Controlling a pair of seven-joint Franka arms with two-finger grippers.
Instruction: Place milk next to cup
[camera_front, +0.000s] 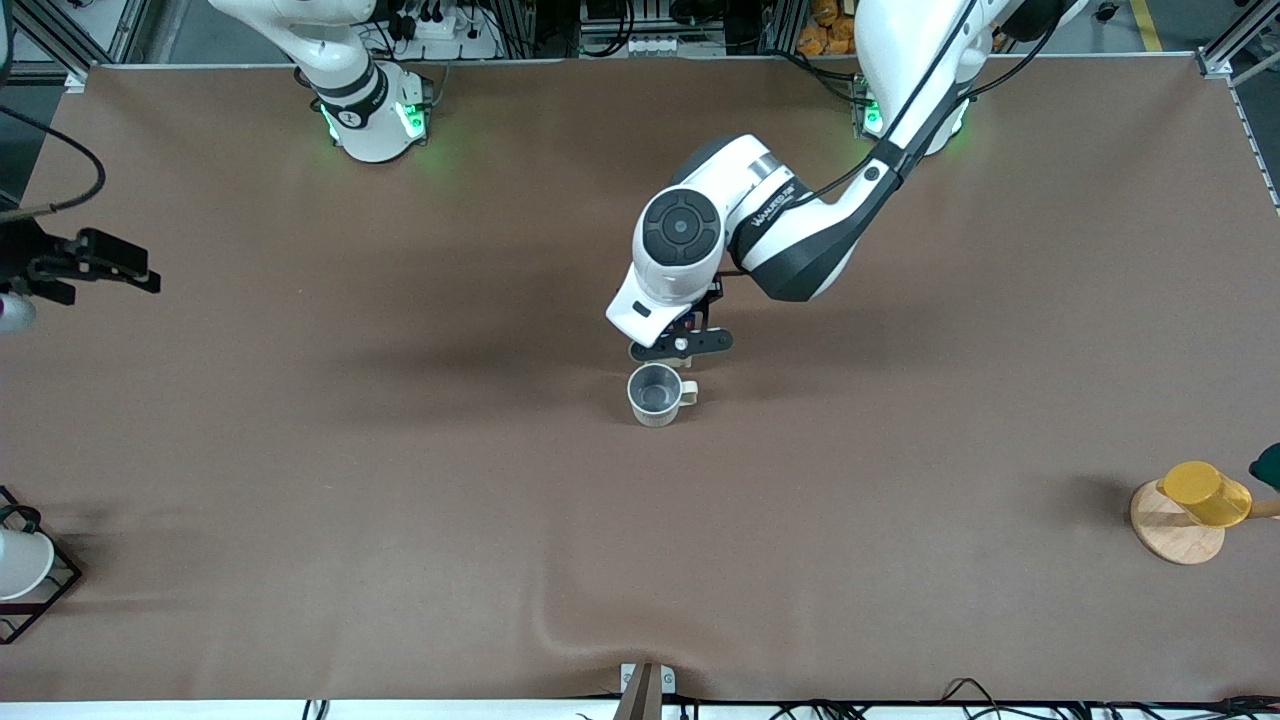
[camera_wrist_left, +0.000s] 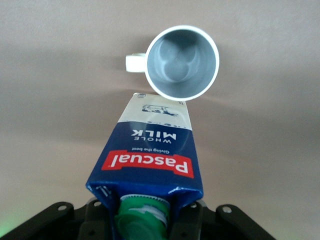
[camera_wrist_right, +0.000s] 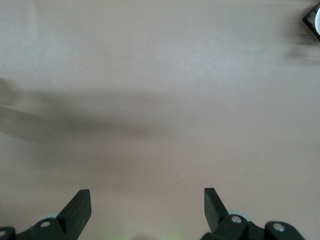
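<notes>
My left gripper (camera_front: 680, 345) is opening around the milk (camera_wrist_left: 150, 155), a dark blue and white carton with a red logo band and a green cap. It is around the carton's top (camera_wrist_left: 145, 217). The hand hides the carton in the front view. The cup (camera_front: 655, 393), cream-white with a grey-blue inside, stands upright mid-table, just nearer the front camera than the left gripper. In the left wrist view the carton's white base sits close beside the cup's rim (camera_wrist_left: 182, 62). I cannot tell whether the carton rests on the table. My right gripper (camera_front: 140, 270) waits open and empty (camera_wrist_right: 147, 200) at the right arm's end.
A yellow cup (camera_front: 1205, 492) hangs on a wooden mug stand with a round base at the left arm's end. A black wire rack (camera_front: 30, 605) with a black-handled white cup (camera_front: 20, 562) stands at the right arm's end; its corner shows in the right wrist view (camera_wrist_right: 312, 17).
</notes>
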